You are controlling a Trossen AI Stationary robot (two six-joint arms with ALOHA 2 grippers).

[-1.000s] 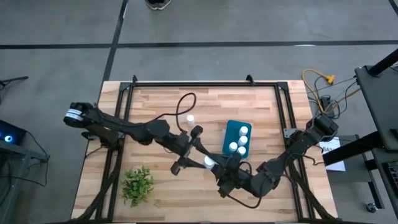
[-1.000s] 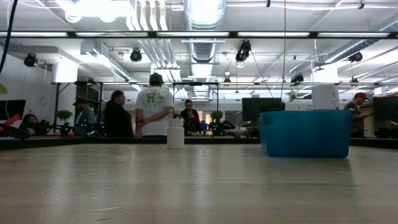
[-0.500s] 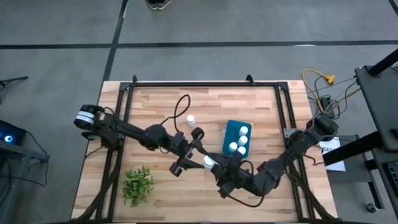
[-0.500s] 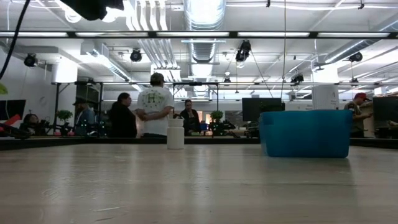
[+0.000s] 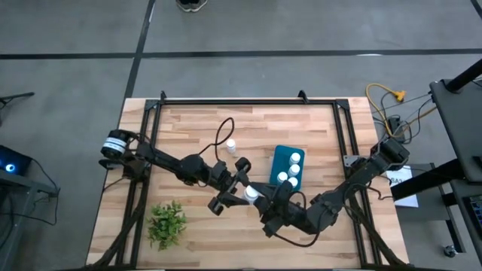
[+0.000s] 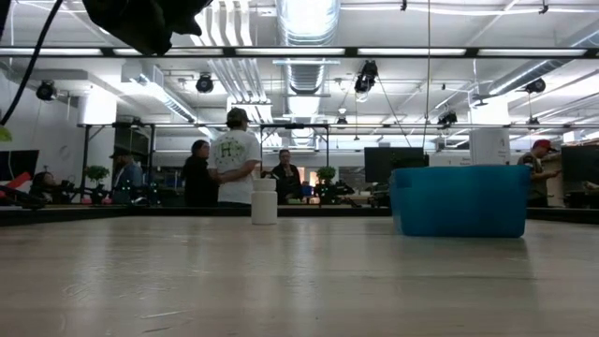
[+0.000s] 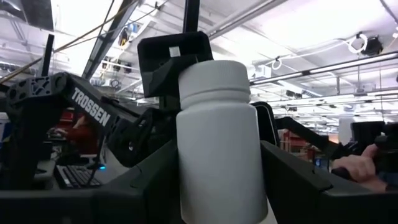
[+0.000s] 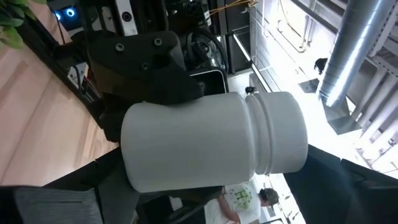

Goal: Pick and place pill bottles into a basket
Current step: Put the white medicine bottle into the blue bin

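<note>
A white pill bottle (image 5: pixel 251 194) is held in the air near the middle of the table, between both grippers. My left gripper (image 5: pixel 245 190) comes from the left and is part open around it; the bottle stands upright in the left wrist view (image 7: pixel 221 137). My right gripper (image 5: pixel 265 202) comes from the right, up to the bottle. In the right wrist view its fingers stand beyond the base and the cap of the bottle (image 8: pixel 205 143). The teal basket (image 5: pixel 276 154) holds white bottles. Another bottle (image 5: pixel 230 144) stands on its base left of the basket. My left gripper has the bottle's body between its two fingers (image 7: pixel 149 186), not yet pinched. The fingers come tilted upward from the table's left. The bottle is upright, cap up, and lifted clear of the table. My right gripper may touch the bottle's ends; I cannot tell.
A green leafy plant (image 5: pixel 167 222) lies near the table's front left. A black cable loop (image 5: pixel 222 124) lies behind the standing bottle. In the low view the standing bottle (image 6: pixel 265 201) and the basket (image 6: pixel 459 201) show, with people in the room beyond.
The rear part of my left arm has swung toward the table's right, and a dark part of the arm has come down into the top left of the low view. Both grippers and the bottle stay almost where they were.
</note>
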